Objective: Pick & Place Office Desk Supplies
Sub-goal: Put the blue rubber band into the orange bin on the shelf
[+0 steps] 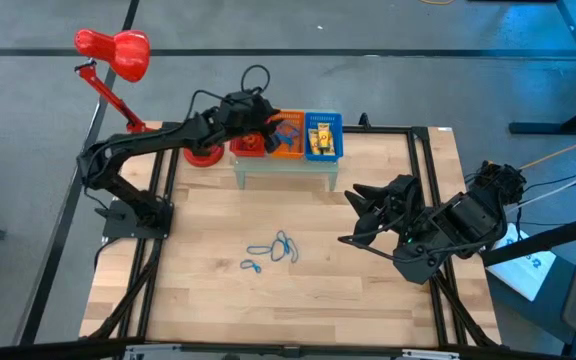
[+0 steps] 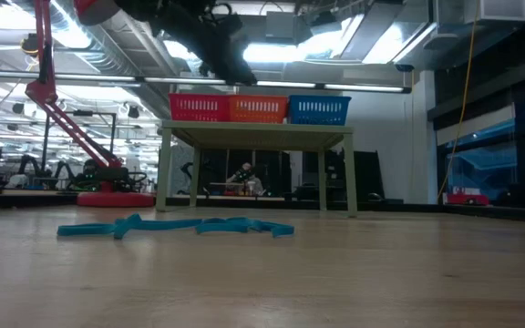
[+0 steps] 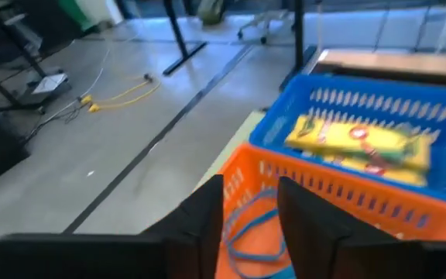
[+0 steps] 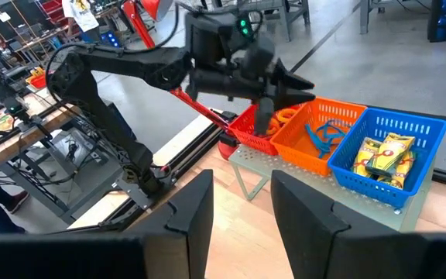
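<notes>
My left gripper over the orange basket

My left gripper (image 1: 268, 125) hangs above the orange basket (image 1: 288, 140) on the small raised shelf (image 1: 283, 168), fingers (image 3: 207, 213) narrowly parted and holding nothing; blue wiry loops (image 3: 250, 232) lie in that basket just below. Yellow packets (image 1: 320, 135) sit in the blue basket (image 1: 323, 152) beside it. More blue loops (image 1: 273, 250) lie mid-table (image 1: 218, 300). My right gripper (image 1: 353, 215) waits at the right, parted, empty.
</notes>
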